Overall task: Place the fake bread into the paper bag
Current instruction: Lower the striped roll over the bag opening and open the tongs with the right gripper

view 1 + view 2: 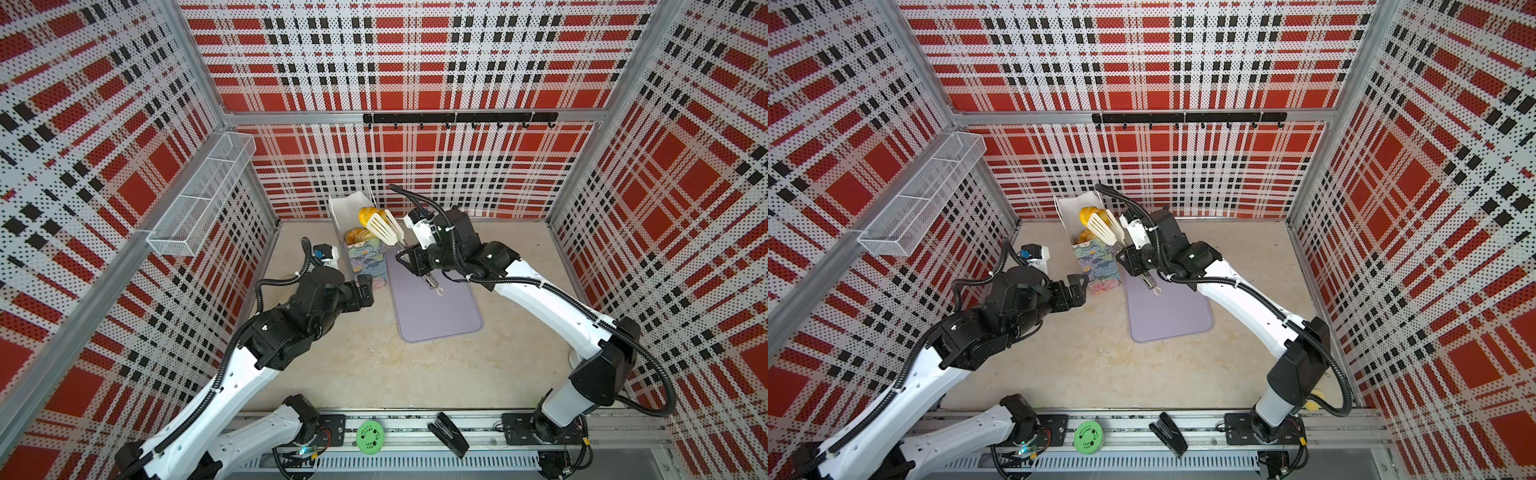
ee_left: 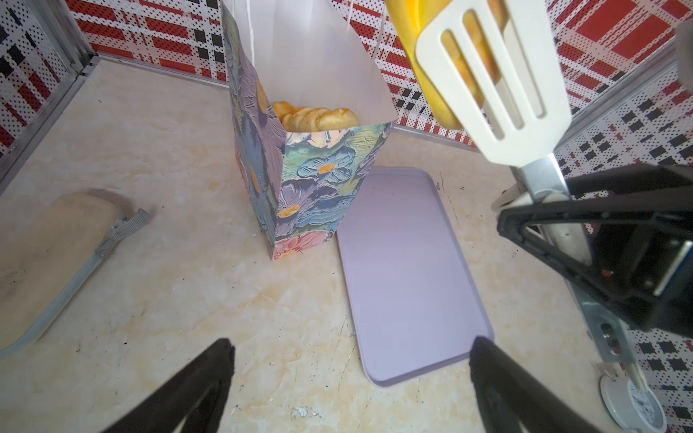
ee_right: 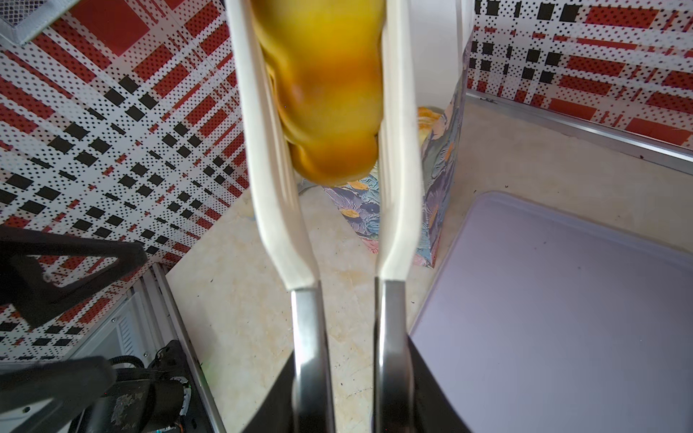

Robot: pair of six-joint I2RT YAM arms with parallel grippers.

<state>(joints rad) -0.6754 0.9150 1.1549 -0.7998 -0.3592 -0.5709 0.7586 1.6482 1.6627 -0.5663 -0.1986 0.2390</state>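
Note:
The paper bag (image 1: 365,257) (image 1: 1096,262) (image 2: 311,180) (image 3: 438,180) stands upright near the back wall, its mouth open and white inside. Fake bread (image 1: 357,236) (image 2: 315,116) lies piled inside it, up to the front rim. My right gripper (image 1: 409,259) (image 1: 1133,262) (image 3: 352,393) is shut on the metal arms of tongs (image 1: 384,226) (image 2: 498,86) (image 3: 270,187). The tongs' white slotted heads pinch a glossy yellow bread (image 1: 365,215) (image 1: 1086,215) (image 3: 326,93) over the bag's mouth. My left gripper (image 1: 365,286) (image 1: 1077,286) (image 2: 350,348) is open and holds nothing, high beside the bag's front.
An empty lilac tray (image 1: 436,307) (image 2: 405,270) lies just right of the bag. A beige oblong pad with a grey strap (image 2: 48,243) rests left of the bag. A wire basket (image 1: 199,199) hangs on the left wall. A green disc (image 1: 370,434) and black stapler (image 1: 449,434) sit on the front rail.

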